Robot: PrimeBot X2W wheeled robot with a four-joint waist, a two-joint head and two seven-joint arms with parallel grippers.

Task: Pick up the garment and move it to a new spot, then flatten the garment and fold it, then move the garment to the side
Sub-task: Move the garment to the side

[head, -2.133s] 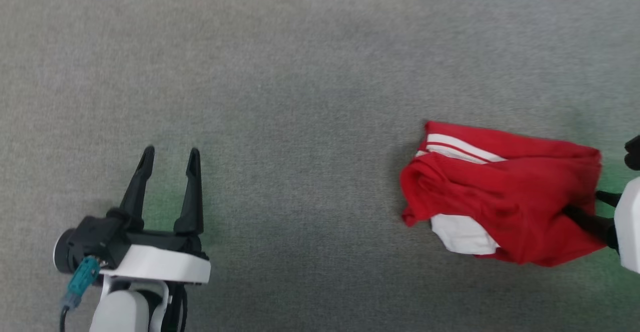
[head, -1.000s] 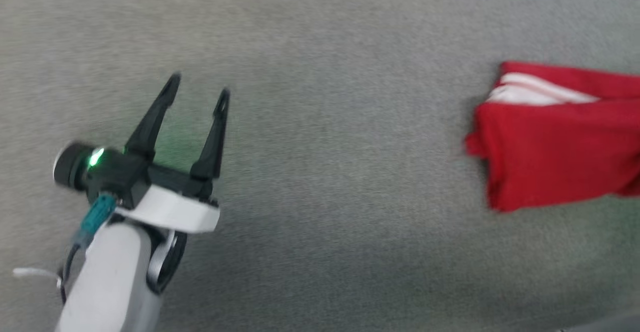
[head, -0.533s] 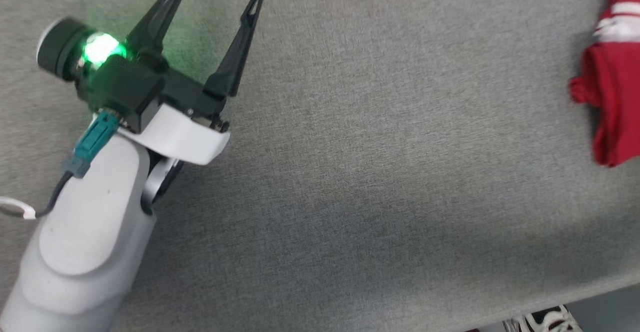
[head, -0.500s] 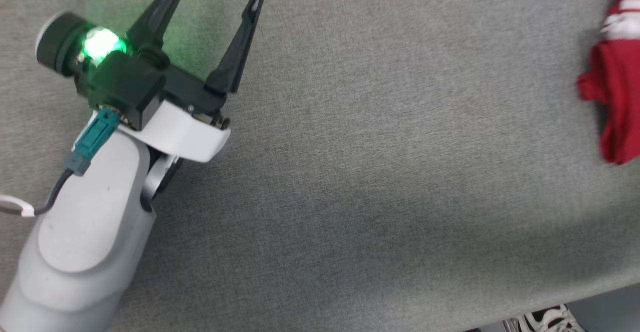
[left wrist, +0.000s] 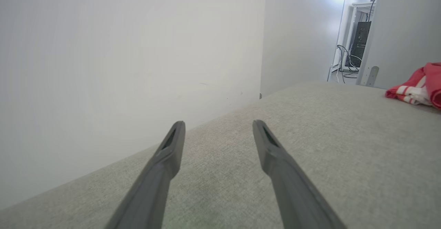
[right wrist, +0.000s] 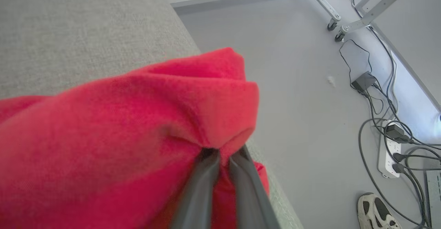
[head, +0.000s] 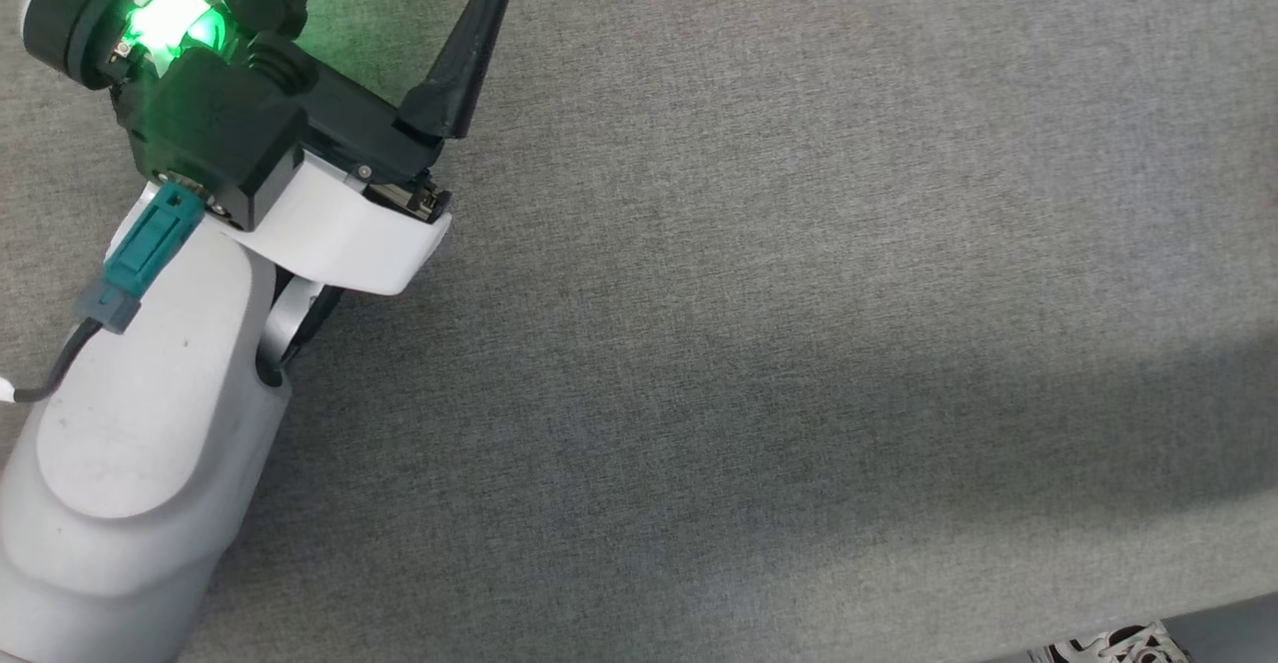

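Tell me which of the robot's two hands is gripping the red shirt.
The right hand, its two dark fingers pinched shut on a fold of the red soft-fabric T-shirt. The left hand has fingers spread wide over bare grey fabric surface.

Looks like a robotics lab or test room to me, not anybody's home. Bare white walls (left wrist: 120, 49), plain grey floor (right wrist: 293, 84), and a big work surface covered in grey fabric (head: 799, 343). There's a white power strip (right wrist: 384, 153) with loose cables (right wrist: 365, 132) on the floor, a metal frame on casters (right wrist: 372, 10), and a black computer-looking box (left wrist: 360, 41) on a white rack in the corner.
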